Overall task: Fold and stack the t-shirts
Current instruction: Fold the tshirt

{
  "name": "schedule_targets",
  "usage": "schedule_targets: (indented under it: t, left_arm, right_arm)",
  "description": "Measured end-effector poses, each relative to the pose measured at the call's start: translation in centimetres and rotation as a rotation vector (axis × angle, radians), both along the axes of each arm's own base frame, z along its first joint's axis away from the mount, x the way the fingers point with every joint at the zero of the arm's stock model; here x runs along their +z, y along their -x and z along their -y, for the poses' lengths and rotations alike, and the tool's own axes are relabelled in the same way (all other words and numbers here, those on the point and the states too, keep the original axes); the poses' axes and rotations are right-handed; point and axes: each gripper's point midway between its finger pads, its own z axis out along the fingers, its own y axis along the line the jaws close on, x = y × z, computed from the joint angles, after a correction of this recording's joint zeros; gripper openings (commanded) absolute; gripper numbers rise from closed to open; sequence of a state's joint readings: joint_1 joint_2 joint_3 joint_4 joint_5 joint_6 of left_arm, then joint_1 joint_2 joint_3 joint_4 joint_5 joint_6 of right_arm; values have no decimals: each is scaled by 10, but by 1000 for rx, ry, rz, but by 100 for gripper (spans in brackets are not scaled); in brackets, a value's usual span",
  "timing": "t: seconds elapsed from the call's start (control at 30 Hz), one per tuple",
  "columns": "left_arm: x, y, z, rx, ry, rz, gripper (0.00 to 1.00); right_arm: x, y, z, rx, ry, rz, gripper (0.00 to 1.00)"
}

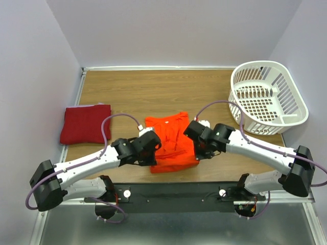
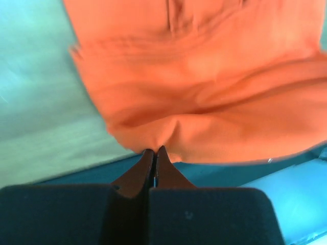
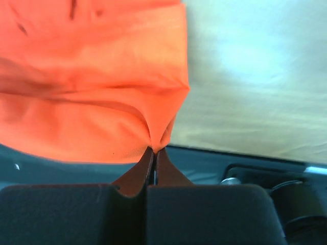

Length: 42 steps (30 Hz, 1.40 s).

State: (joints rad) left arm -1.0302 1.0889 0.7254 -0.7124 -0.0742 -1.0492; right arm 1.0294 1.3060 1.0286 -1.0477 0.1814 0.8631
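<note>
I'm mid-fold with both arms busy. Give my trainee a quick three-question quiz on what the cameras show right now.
1. Fill in: the white basket stands at the table's far ___ corner.
2. True or false: the crimson shirt lies folded on the left, apart from the orange shirt.
3. Pick one. Both arms' jaws are shut on: A) the orange shirt, one arm at each side; B) the basket's rim; C) the crimson shirt.

Key: 1 right. 2 true. 3 A.
</note>
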Motion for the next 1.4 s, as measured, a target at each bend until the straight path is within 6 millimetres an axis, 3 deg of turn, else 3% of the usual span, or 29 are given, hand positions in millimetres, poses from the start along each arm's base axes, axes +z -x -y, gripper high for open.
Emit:
schedule_targets:
  t: [0.1,0.3,0.73,1.13,1.4]
  left_arm:
    - [21,-29,2,13,22,73,0]
    - [52,-71,6,5,43,183,0]
    - [69,-127,-20,52,6,287,0]
    - [43,-192,-41,103,-17,302,0]
    - [2,-231,-48,121,-42,262,0]
  right_arm:
    - [19,-30,4,-11,15,59,0]
    - [45,-61,-11,51,28,127,0]
    - [79,-138,-7,65,87,227,0]
    - [44,-208,-13,96,121,220,0]
    - [6,-249,-18,99,121,212,0]
